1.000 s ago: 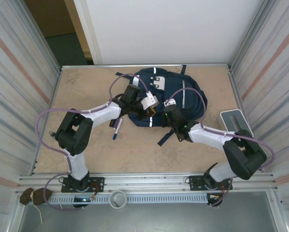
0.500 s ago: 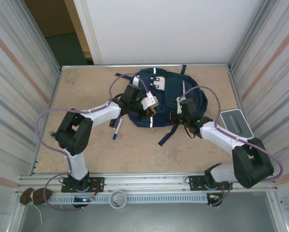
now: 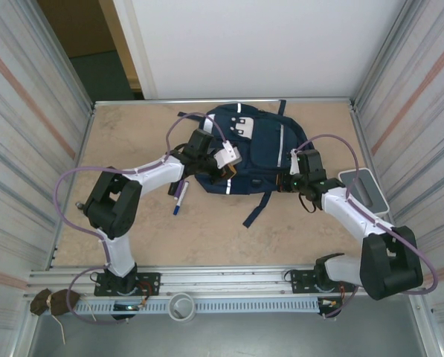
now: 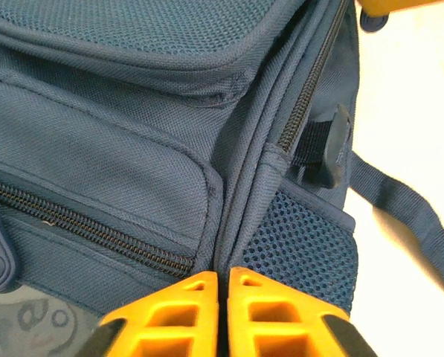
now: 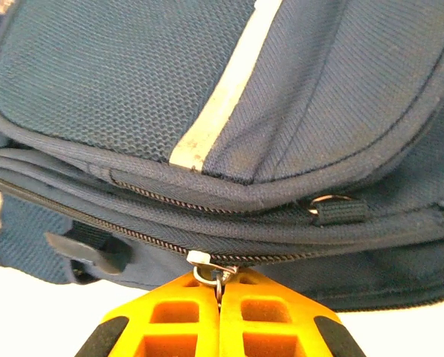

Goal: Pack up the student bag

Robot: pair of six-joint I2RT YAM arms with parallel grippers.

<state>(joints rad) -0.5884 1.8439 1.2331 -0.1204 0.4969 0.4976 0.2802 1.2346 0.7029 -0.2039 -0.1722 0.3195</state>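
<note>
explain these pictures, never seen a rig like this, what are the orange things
Two robot arms stand bolted at the near edge of a table. The overhead picture shows both reaching a navy student bag; a pen and a grey case lie beside it. The other two come from wrist cameras. The orange parts are gripper fingers. The right gripper is shut on a zipper pull. The left gripper sits nearly closed at the bag's seam; whether it grips is unclear.
</note>
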